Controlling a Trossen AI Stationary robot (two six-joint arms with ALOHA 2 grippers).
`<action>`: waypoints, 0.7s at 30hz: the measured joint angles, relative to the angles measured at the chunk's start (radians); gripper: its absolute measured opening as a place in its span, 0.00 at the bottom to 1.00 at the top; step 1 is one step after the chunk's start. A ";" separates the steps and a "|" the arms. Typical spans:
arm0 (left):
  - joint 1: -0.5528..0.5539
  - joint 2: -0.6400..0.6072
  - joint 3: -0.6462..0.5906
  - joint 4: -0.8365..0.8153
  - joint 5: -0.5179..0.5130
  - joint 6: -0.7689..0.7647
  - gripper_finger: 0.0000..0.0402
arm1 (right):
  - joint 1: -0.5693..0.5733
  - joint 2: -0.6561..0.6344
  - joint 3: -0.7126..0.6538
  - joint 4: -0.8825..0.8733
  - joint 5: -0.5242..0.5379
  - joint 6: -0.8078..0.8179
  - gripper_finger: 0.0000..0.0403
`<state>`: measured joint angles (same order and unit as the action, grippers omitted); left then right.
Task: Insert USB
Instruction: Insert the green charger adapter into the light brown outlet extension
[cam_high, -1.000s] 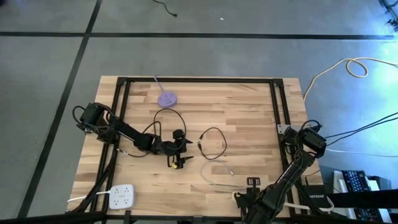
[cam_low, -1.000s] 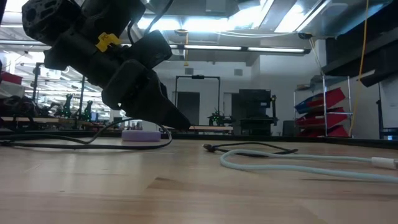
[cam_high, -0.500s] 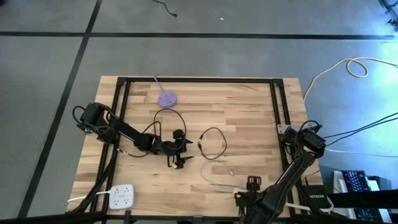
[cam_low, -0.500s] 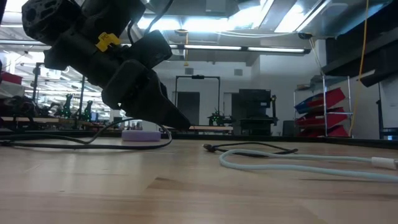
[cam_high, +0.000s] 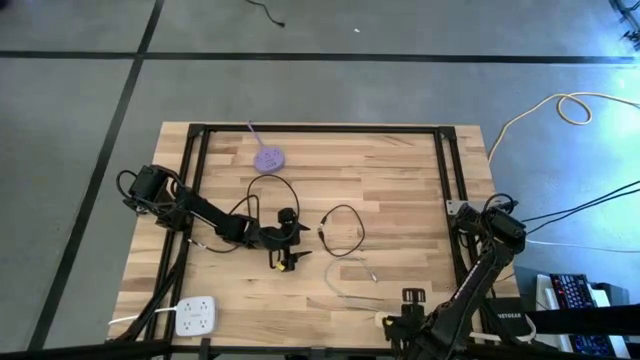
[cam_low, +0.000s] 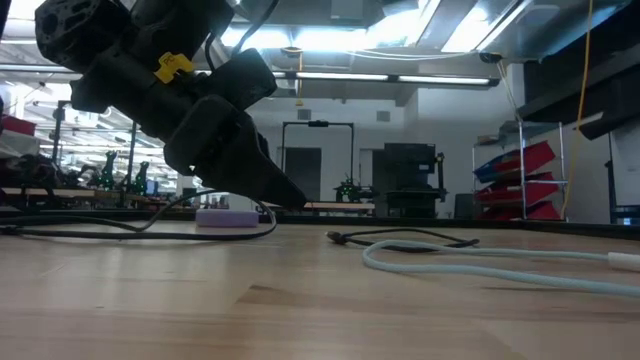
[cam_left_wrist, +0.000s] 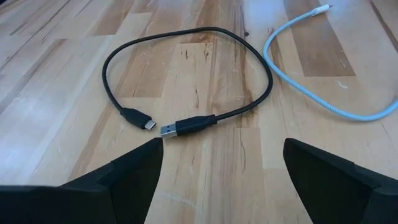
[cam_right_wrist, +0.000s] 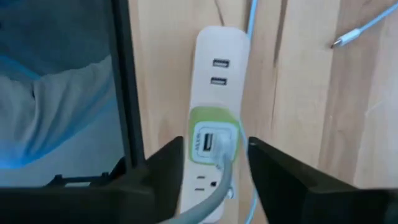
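At the wooden table (cam_high: 400, 170), left end effector (cam_left_wrist: 221, 180) low and spread wide, nothing between its fingers (cam_left_wrist: 124, 177). Just ahead, flat on the planks, black USB cable (cam_left_wrist: 186, 74) in a loose loop, its silver USB-A plug (cam_left_wrist: 169, 130) and smaller second plug (cam_left_wrist: 148, 125) almost tip to tip, untouched. Beside the loop, light-blue cable (cam_left_wrist: 311, 93), curving off toward the table's near edge.

At that near edge, right end effector (cam_right_wrist: 214, 174) hovering above a green charger (cam_right_wrist: 214, 140), a thin sliver of white showing at each side and no firm grip discernible. Green charger seated in a white power strip (cam_right_wrist: 217, 50), with one empty USB socket in its face and a grey lead (cam_right_wrist: 211, 196) trailing out below. Two more USB sockets (cam_right_wrist: 219, 71) open on the strip itself. No readable print on strip or charger.

Seen from above, second white outlet block (cam_high: 195, 317) at the near left corner and purple round hub (cam_high: 267, 157) toward the far side, both well apart from the cables. Off the table's right corner, dark box (cam_high: 505, 320) with white lettering too small to read. Yellow tag (cam_low: 172, 68) on the left arm, blank as far as visible. In the room behind, red bins (cam_low: 520, 180) on a rack, contents hidden.
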<state>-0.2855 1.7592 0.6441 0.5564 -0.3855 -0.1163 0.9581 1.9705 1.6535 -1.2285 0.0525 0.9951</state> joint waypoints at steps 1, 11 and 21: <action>0.000 0.000 0.000 0.000 0.000 0.000 0.78 | 0.000 0.000 0.000 0.000 0.000 0.000 0.30; -0.003 0.000 0.000 0.000 0.000 -0.007 0.78 | -0.002 0.000 0.000 -0.020 0.007 0.022 0.22; -0.003 0.000 0.000 0.000 0.000 -0.007 0.78 | -0.002 -0.001 0.000 -0.023 0.007 0.027 0.23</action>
<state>-0.2886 1.7592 0.6441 0.5564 -0.3855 -0.1230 0.9562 1.9697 1.6533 -1.2510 0.0597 1.0218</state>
